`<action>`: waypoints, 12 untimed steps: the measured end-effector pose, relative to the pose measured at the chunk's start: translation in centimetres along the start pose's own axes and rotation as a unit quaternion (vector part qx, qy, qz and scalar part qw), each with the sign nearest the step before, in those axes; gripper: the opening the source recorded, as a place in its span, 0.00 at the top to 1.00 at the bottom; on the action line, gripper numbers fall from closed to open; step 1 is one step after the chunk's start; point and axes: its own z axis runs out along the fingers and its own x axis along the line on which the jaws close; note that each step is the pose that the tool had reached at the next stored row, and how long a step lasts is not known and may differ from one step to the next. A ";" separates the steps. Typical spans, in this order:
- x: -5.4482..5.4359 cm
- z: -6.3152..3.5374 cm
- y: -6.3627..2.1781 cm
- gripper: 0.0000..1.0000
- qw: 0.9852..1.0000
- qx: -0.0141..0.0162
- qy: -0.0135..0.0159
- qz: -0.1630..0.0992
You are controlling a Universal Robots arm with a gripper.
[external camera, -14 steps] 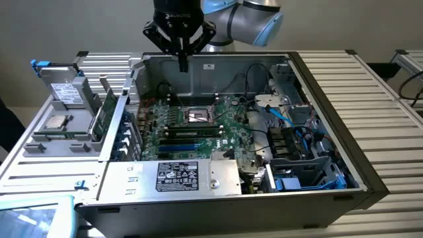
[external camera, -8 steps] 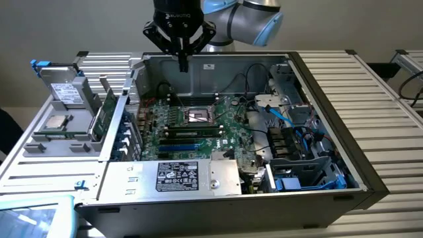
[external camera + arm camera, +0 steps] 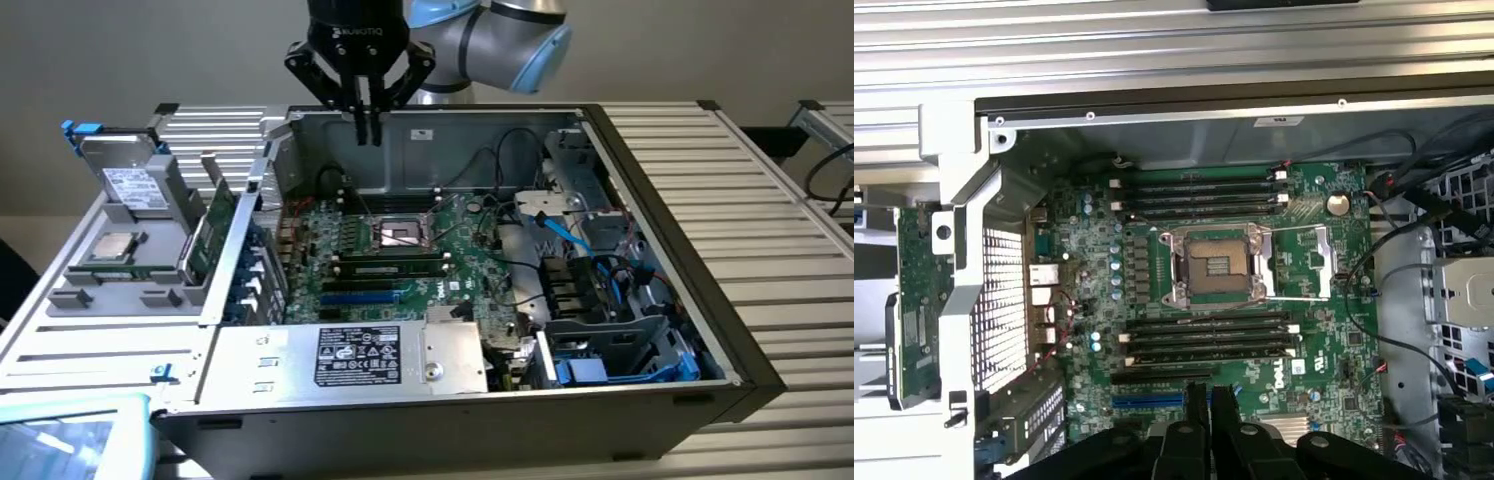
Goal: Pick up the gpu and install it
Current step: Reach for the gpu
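Note:
The gpu (image 3: 218, 228) is a green card standing on edge in the grey holder beside the open computer case, at the exterior view's left. In the wrist view the gpu (image 3: 914, 290) shows just outside the case's perforated wall. My gripper (image 3: 364, 128) hangs above the back of the case, over the motherboard (image 3: 454, 280), well apart from the gpu. Its black fingers (image 3: 1196, 420) stand close together with nothing between them. A blue card slot (image 3: 1149, 400) lies on the board near the fingertips.
A silver hard drive (image 3: 134, 185) and a small square CPU chip (image 3: 114, 248) lie in the holder at the exterior view's left. The CPU socket (image 3: 1219, 265) is bare, with memory slots either side. Cables and drive bays (image 3: 601, 300) crowd the case's other end.

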 end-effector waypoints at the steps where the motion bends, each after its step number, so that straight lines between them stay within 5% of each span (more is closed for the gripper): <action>1: 0.3 -0.01 -0.01 0.78 1.000 0.000 0.000 0.000; 5: 2.1 -0.03 0.06 0.66 1.000 0.000 0.000 0.000; 12: 5.3 -0.04 0.32 0.66 1.000 0.000 0.000 0.000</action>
